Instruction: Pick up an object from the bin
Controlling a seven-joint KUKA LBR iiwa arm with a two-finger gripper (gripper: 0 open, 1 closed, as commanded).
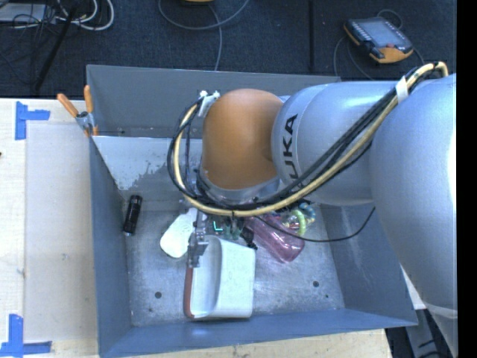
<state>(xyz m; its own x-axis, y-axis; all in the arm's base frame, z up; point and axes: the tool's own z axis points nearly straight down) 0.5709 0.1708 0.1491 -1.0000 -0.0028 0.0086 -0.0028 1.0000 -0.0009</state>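
White box [232,278] just beside jaws

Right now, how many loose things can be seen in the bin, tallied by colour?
Black: 1, small cylinder
White: 2, flat rounded piece and rectangular box
Pink: 1, translucent bottle-like thing
Greenish: 1, small partly hidden thing
Total: 5 in view

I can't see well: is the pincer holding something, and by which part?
Cannot be told. The pincer hangs by the white block; no hold shows.
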